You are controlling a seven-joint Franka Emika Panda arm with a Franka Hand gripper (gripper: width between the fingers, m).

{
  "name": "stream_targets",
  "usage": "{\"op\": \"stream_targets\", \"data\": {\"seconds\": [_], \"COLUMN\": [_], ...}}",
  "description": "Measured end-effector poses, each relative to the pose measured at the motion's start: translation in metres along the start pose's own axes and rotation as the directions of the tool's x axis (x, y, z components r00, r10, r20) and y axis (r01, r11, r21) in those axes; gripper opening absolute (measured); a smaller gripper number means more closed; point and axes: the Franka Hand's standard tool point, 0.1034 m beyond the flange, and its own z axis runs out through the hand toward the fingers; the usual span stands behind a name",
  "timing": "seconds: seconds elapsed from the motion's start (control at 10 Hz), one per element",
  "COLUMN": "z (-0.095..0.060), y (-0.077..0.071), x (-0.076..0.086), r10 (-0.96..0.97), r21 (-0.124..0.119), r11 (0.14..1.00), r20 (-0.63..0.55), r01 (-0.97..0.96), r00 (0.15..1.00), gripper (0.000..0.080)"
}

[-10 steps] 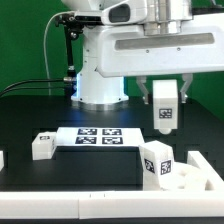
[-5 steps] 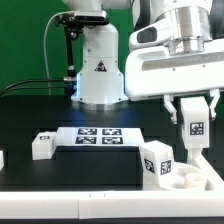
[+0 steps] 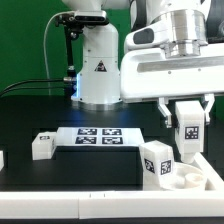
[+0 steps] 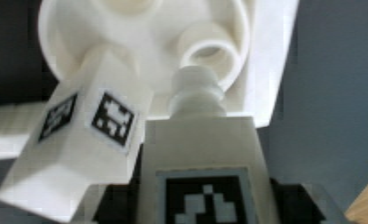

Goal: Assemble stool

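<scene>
The table (image 3: 95, 168) is a matte black surface with a pale front edge; behind it hangs a green backdrop (image 3: 25, 40), and the arm's white base (image 3: 97, 70) stands at the far side, well off from the pincer toward the exterior view's left. The marker board (image 3: 100, 135) lies flat on the black, lower than the pincer and off to the same side; the loose leg (image 3: 42, 146) lies beyond it, farther still from the pincer.

The pincer (image 3: 189, 118) is closed on the held leg (image 3: 190, 140) — its fingers press the leg's two sides near the top, about half open. The held leg hangs tilted, its long axis off vertical, a tagged face turned toward the exterior camera and its lower end pointing down at a slant.

Directly beneath the pincer lies the seat (image 3: 200, 178), a round white disc flat on the table; the standing leg (image 3: 157, 160) rises from the seat, below the pincer and just toward the exterior view's left of it, upright with tags on two faces.

In the wrist view the held leg (image 4: 207, 175) runs away from the camera and narrows to a rounded tip aimed at a round socket (image 4: 213, 55) in the seat (image 4: 136, 35) — whether the tip touches the socket cannot be told; the standing leg (image 4: 83, 130) sits just beside it.
</scene>
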Motion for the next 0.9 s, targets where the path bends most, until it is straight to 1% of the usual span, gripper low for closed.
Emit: {"op": "stream_targets", "data": {"seconds": [0.4, 0.6, 0.7, 0.8, 0.9], "z": [0.001, 0.01, 0.014, 0.018, 0.02], "y": [0.0, -0.015, -0.011, -0.009, -0.013], "x": [-0.003, -0.006, -0.006, -0.009, -0.013], "r10": [-0.001, -0.026, -0.046, -0.038, -0.031], "r21": [0.0, 0.005, -0.003, -0.006, -0.005], "r11": [1.0, 1.0, 0.999, 0.999, 1.0], "r20": [0.005, -0.036, -0.054, -0.05, -0.044], "r01": [0.001, 0.026, 0.045, 0.038, 0.031], "r00": [1.0, 0.999, 0.997, 0.998, 0.999], "gripper": [0.0333, 0.0333, 0.0333, 0.0333, 0.0333]}}
